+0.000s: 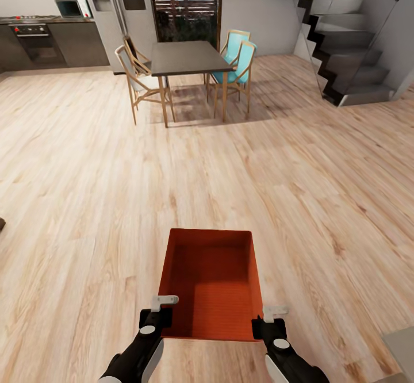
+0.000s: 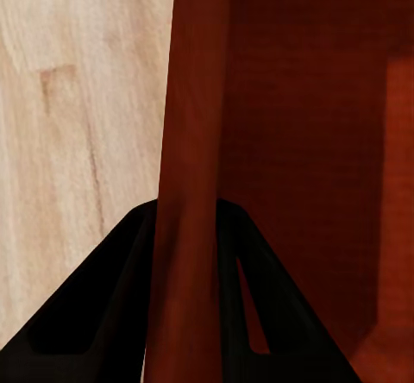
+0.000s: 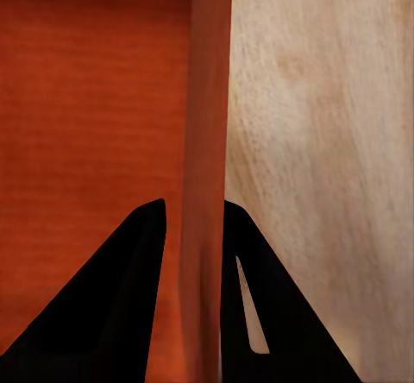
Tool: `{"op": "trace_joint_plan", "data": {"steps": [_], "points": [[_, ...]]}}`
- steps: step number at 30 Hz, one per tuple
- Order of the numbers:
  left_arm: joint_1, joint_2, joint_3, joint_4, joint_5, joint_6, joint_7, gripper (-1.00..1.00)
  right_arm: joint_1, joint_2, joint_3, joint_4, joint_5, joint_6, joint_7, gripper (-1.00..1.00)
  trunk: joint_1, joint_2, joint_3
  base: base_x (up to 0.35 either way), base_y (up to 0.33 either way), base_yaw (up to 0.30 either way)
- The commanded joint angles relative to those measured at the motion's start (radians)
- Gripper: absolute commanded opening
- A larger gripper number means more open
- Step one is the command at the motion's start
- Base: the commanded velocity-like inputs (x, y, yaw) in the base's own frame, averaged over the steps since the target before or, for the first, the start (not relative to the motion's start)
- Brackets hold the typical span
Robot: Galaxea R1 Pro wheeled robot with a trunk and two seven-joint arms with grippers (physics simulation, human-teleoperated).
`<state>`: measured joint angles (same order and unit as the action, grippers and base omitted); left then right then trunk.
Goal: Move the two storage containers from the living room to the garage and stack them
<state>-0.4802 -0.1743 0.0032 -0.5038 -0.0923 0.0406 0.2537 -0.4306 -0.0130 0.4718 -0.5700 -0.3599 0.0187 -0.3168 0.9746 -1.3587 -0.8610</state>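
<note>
In front of me the light wood-plank floor point(image 1: 86, 159) is wide and free up to the dining table point(image 1: 185, 58) with its chairs, which stands well ahead. The staircase point(image 1: 351, 43) is at the far right, and the dark kitchen cabinets point(image 1: 52, 43) are at the far left. Between them I see open room on both sides of the table.

I hold one orange-red storage container point(image 1: 210, 285) low before the robot, above the floor, its long sides pointing forward. The left end effector point(image 1: 154, 316) is closed on the left wall near the near corner; in the left wrist view its dark fingers point(image 2: 95, 314) sit on both sides of the thin wall point(image 2: 190, 185). The right end effector point(image 1: 269, 325) grips the right wall point(image 3: 207, 141) in the same way, one finger inside and one outside.
</note>
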Motion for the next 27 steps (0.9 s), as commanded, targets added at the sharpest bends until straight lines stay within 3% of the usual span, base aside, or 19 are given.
{"op": "trace_joint_plan", "data": {"steps": [1, 20, 27], "points": [[0.0, 0.0, 0.023, 0.001, -0.007, 0.005, 0.01, -1.0, -0.002, -0.03, 0.006, -0.005, 0.009, -0.013, 0.009, -1.0, 0.001, 0.0, -0.001, 0.337, 0.0, 0.0], [0.0, 0.0, 0.023, 0.001, -0.007, 0.004, 0.01, -1.0, -0.002, -0.03, -0.001, -0.011, 0.004, -0.027, 0.007, -1.0, 0.001, 0.0, -0.001, 0.333, 0.0, 0.0], [0.0, 0.0, 0.023, 0.001, -0.007, -0.005, 0.012, -1.0, -0.002, -0.031, 0.0, -0.011, 0.005, -0.028, 0.008, -1.0, 0.001, 0.0, -0.001, 0.056, 0.0, 0.0]]}}
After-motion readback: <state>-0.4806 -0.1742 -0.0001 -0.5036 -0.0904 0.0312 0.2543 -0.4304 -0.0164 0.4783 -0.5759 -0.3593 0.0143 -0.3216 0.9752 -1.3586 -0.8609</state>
